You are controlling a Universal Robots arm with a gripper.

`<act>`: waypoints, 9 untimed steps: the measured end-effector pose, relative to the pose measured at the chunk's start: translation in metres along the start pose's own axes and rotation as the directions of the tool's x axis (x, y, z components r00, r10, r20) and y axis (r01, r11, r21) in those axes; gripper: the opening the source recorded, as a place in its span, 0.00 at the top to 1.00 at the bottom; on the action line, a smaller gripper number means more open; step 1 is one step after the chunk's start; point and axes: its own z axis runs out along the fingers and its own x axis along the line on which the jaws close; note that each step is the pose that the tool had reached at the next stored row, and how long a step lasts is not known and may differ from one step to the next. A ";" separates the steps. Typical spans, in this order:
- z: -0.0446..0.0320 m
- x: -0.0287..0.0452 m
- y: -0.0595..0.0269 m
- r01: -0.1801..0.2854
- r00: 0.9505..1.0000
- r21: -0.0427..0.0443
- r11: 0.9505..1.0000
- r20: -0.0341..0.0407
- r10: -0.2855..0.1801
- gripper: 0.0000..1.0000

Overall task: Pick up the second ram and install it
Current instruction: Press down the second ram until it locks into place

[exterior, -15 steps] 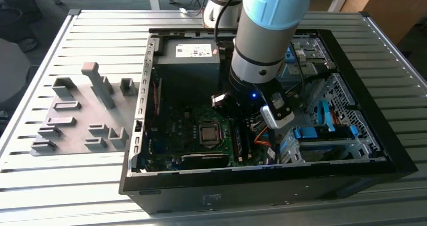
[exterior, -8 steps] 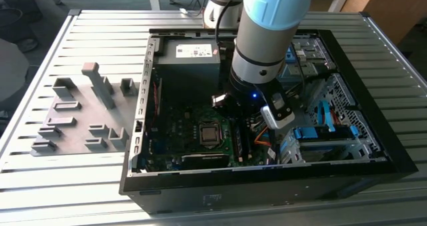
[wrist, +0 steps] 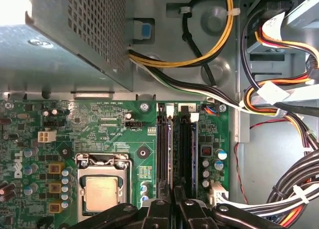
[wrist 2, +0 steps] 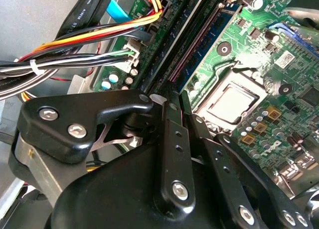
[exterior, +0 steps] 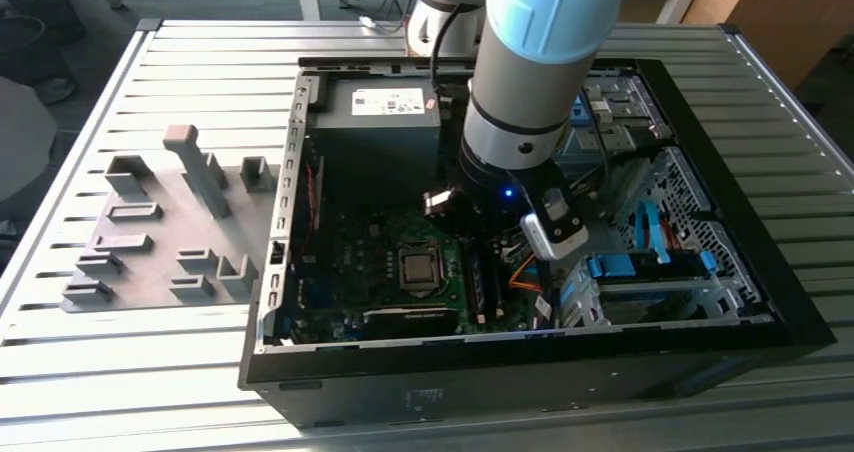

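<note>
My gripper (exterior: 491, 252) reaches down inside the open computer case, just to the exterior view's right of the processor socket (exterior: 419, 268). In both wrist views its black fingers (wrist: 157, 209) stand close together with only a thin gap. The second ram (wrist: 170, 154), seen edge-on, runs out from that gap along the memory slots. Its blue face (wrist 2: 209, 37) shows next to the fingertips (wrist 2: 169, 114). The gripper (wrist 2: 177, 102) (wrist: 173, 201) is shut on the stick's top edge. I cannot tell how deep the stick sits in its slot.
A neighbouring black slot (wrist: 185, 149) lies alongside, with white latches (wrist: 193, 117) at the slot ends. Cable bundles (wrist: 279, 189) hang close beside the slots. The power supply box (exterior: 380, 122) and drive cage (exterior: 654, 272) flank the arm. Grey holder blocks (exterior: 160, 232) stand outside the case.
</note>
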 end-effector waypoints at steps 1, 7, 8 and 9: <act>0.0002 0.0000 0.0000 0.000 1.000 0.000 1.000 0.000 0.000 0.86; 0.0005 0.0000 0.0000 0.000 1.000 0.000 1.000 0.000 0.000 0.86; 0.0005 0.0000 0.0000 0.000 1.000 0.000 1.000 0.000 0.000 0.86; 0.0006 0.0000 0.0000 0.000 1.000 0.000 1.000 0.000 0.000 0.86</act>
